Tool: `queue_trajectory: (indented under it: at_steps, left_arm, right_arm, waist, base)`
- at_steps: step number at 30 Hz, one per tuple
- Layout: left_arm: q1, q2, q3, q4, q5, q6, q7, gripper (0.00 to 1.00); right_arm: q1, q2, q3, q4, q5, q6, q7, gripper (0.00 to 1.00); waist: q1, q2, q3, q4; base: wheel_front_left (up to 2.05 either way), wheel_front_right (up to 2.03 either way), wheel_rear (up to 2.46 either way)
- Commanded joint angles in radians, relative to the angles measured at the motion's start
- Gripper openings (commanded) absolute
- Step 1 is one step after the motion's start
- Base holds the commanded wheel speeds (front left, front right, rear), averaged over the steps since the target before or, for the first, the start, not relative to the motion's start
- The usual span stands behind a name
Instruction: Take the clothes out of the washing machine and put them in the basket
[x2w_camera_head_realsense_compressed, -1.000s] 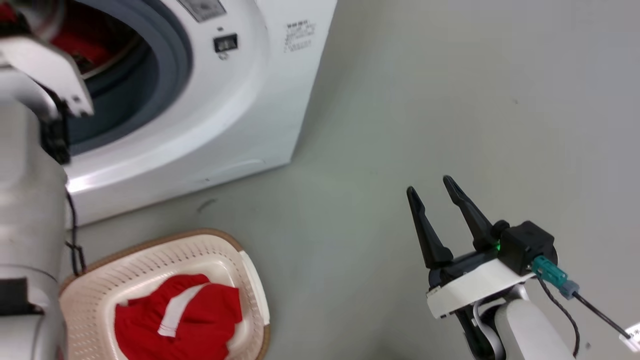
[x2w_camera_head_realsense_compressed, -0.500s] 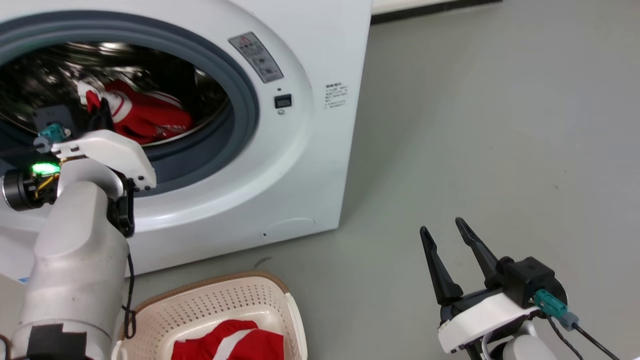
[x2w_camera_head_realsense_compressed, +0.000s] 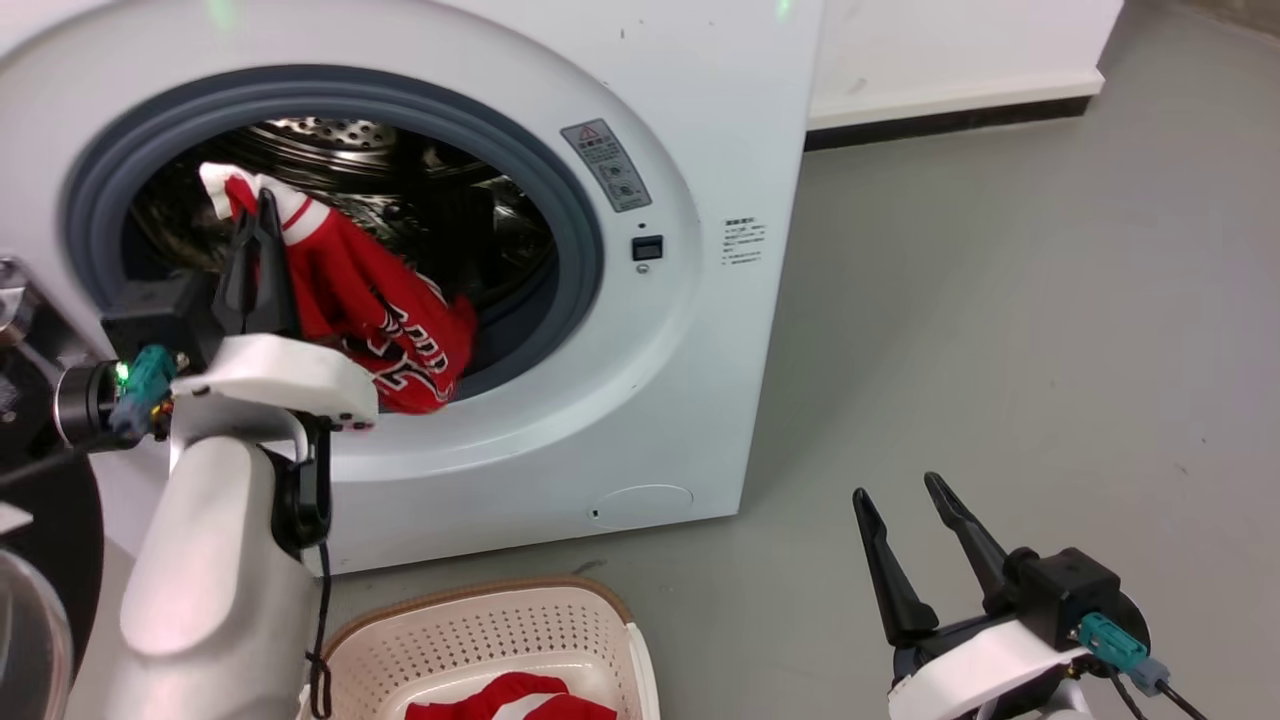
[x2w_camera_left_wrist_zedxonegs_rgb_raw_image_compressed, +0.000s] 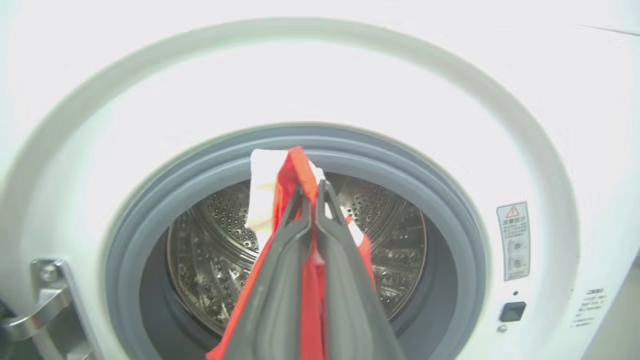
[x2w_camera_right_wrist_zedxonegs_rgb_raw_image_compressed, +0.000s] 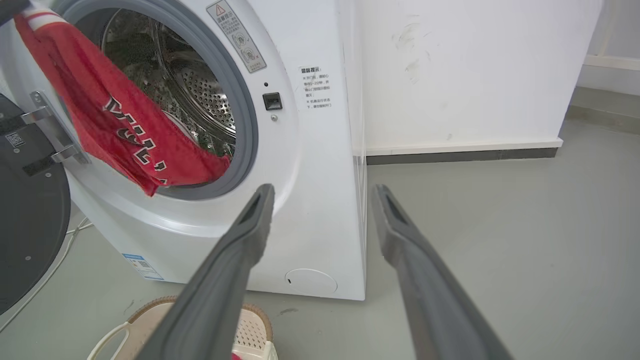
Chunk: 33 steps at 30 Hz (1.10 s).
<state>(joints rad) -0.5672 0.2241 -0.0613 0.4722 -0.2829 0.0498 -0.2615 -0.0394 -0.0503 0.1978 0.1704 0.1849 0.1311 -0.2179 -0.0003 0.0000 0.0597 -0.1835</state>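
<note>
The white washing machine (x2w_camera_head_realsense_compressed: 700, 120) stands with its porthole open. My left gripper (x2w_camera_head_realsense_compressed: 262, 205) is shut on a red jersey with white trim and lettering (x2w_camera_head_realsense_compressed: 385, 320), held up at the porthole mouth so the cloth hangs over the grey rubber rim. In the left wrist view the gripper (x2w_camera_left_wrist_zedxonegs_rgb_raw_image_compressed: 312, 187) pinches the red fabric (x2w_camera_left_wrist_zedxonegs_rgb_raw_image_compressed: 295, 172) in front of the steel drum (x2w_camera_left_wrist_zedxonegs_rgb_raw_image_compressed: 220, 240). The same garment (x2w_camera_right_wrist_zedxonegs_rgb_raw_image_compressed: 125, 135) drapes out of the porthole in the right wrist view. The cream basket (x2w_camera_head_realsense_compressed: 480, 630) sits on the floor below, with another red garment (x2w_camera_head_realsense_compressed: 510, 700) inside. My right gripper (x2w_camera_head_realsense_compressed: 895, 495) stands open over the floor.
The black-framed door (x2w_camera_right_wrist_zedxonegs_rgb_raw_image_compressed: 25, 220) hangs open at the machine's left. Grey floor (x2w_camera_head_realsense_compressed: 1000, 300) stretches to the right of the machine. A white wall with a dark skirting (x2w_camera_head_realsense_compressed: 950, 110) runs behind. A cable trails from my right wrist (x2w_camera_head_realsense_compressed: 1150, 680).
The head camera has tilted up towards the machine. My left gripper has drawn the red jersey from deep in the drum up to the porthole mouth. The right gripper stays open.
</note>
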Motion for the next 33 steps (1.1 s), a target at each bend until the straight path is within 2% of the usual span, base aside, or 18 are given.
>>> queue_trajectory:
  at_steps: [1,11,15,18,19,23,29,33]
  left_arm:
    - [0.032,-0.003,-0.002,-0.066,0.01,0.012,-0.004,0.0]
    - [0.283,-0.017,-0.044,-0.564,0.028,0.084,0.138,0.0]
    - [0.398,-0.039,-0.064,-0.601,0.011,0.103,0.173,0.0]
    - [0.482,-0.073,-0.088,-0.568,-0.011,0.11,0.184,0.0]
    - [0.546,-0.098,-0.111,-0.501,-0.044,0.1,0.184,0.0]
    - [0.587,-0.123,-0.145,-0.362,-0.082,0.071,0.176,0.0]
    - [0.528,-0.144,-0.159,-0.112,-0.109,0.046,0.114,0.0]
    - [0.433,-0.156,-0.173,0.061,-0.114,0.026,0.062,0.0]
  right_arm:
    - [0.016,0.0,-0.001,-0.007,-0.001,-0.001,0.006,1.0]
    - [0.036,0.0,0.002,-0.047,-0.011,-0.001,0.034,1.0]
    - [0.022,0.0,0.009,-0.056,-0.014,-0.001,0.037,1.0]
    - [0.015,0.0,0.011,-0.06,-0.012,-0.001,0.036,1.0]
    - [0.006,0.0,0.008,-0.063,-0.009,-0.001,0.034,1.0]
    - [-0.005,0.0,0.008,-0.063,-0.014,-0.001,0.033,1.0]
    - [-0.032,0.0,0.005,-0.074,-0.02,-0.001,0.032,1.0]
    - [-0.054,0.0,-0.001,-0.087,-0.032,-0.001,0.037,1.0]
  waist:
    - [0.0003,0.0,-0.01,0.016]
    - [0.0003,0.0,-0.004,0.067]
    - [0.0003,0.0,0.018,0.074]
    - [0.0003,0.0,0.035,0.079]
    - [0.0003,0.0,0.056,0.087]
    - [0.0003,0.0,0.084,0.099]
    - [0.0003,0.0,0.152,0.119]
    - [0.0003,0.0,0.225,0.132]
  base:
    - [0.0,0.0,0.0]
    - [0.0,0.0,0.0]
    - [0.0,0.0,0.0]
    - [0.0,0.0,0.0]
    - [0.0,0.0,0.0]
    - [0.0,0.0,0.0]
    - [0.0,0.0,0.0]
    - [0.0,0.0,0.0]
